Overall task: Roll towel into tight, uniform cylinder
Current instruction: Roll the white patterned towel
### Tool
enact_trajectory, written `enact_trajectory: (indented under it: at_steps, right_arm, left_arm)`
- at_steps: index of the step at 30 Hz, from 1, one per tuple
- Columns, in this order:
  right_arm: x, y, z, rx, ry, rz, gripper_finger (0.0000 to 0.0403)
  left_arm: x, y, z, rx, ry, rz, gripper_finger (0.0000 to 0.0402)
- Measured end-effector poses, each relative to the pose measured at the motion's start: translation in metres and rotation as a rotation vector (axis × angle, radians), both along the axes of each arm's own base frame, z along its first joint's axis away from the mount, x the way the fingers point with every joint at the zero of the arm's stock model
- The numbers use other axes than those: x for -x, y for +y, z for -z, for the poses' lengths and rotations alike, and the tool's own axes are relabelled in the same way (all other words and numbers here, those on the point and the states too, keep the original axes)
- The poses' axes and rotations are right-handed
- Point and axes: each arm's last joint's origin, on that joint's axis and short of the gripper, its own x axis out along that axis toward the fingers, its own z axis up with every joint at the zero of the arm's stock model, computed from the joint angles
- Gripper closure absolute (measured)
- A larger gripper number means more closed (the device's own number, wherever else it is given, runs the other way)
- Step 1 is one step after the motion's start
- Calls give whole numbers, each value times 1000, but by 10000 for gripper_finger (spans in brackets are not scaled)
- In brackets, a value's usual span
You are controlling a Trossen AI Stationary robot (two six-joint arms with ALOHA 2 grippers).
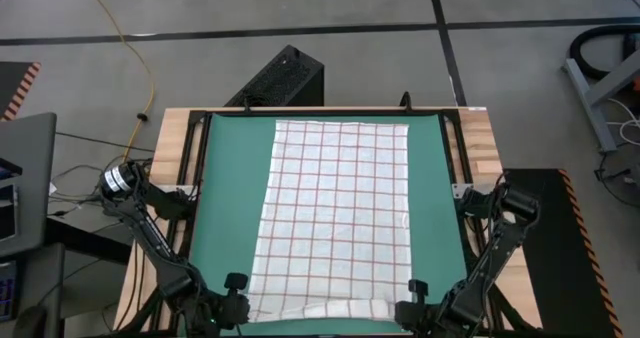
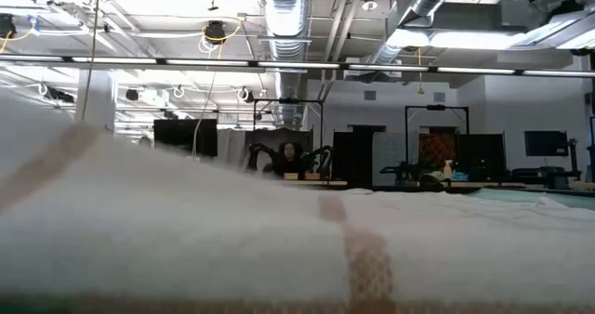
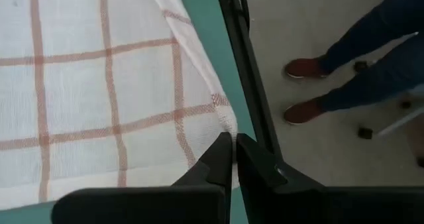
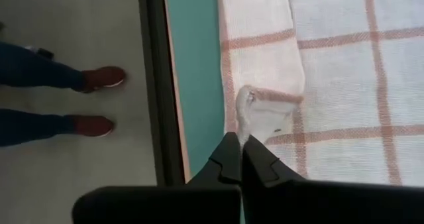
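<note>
So your towel (image 1: 335,218) is spread flat on the green mat (image 1: 225,198), reaching from the far edge to the near one, and there's only a small fold started along the near edge, so the roll has barely begun.

Left gripper (image 3: 233,141) sits at the near left corner with its fingers pinched together right on the cloth edge. Looks like it has a bit of the corner, but it's a thin bite. Right gripper (image 4: 240,144) is at the near right corner, fingers closed too, with a little flipped-up tab of towel just ahead of the tips. Can't tell for sure if it's actually holding cloth.

What I'd worry about:
- one corner slipping out, so the roll goes cone-shaped
- the two sides advancing unevenly and skewing the roll
- the loose middle sagging between your grips, giving a floppy core

There's a person's feet (image 4: 93,101) just off the table edge, too.
</note>
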Motion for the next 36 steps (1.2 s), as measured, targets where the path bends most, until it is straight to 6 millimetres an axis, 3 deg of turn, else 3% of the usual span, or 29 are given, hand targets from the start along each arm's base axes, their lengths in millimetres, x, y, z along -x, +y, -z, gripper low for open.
enact_trajectory:
  at_steps: [9, 16, 19, 24, 28, 36]
  right_arm:
    - [-2, 2, 10, 47, -2, -25, 328]
    - [-1, 6, 9, 63, 17, -207, 289]
    - [2, 9, 9, 56, 34, -255, 274]
    - [12, 14, 9, 20, 49, -227, 260]
    - [13, 16, 8, -23, 39, -153, 258]
    - [10, 19, 6, -83, 4, -92, 257]
  left_arm:
    - [-3, 1, -1, -42, -42, 51, 325]
    - [-4, 2, 0, -43, -33, 75, 267]
    - [-5, 3, -1, -25, -40, -31, 259]
    - [-15, 10, -5, -67, -216, -274, 269]
    - [-38, 30, -6, -123, -271, -389, 291]
    - [-92, 83, 8, -2, -297, -323, 371]
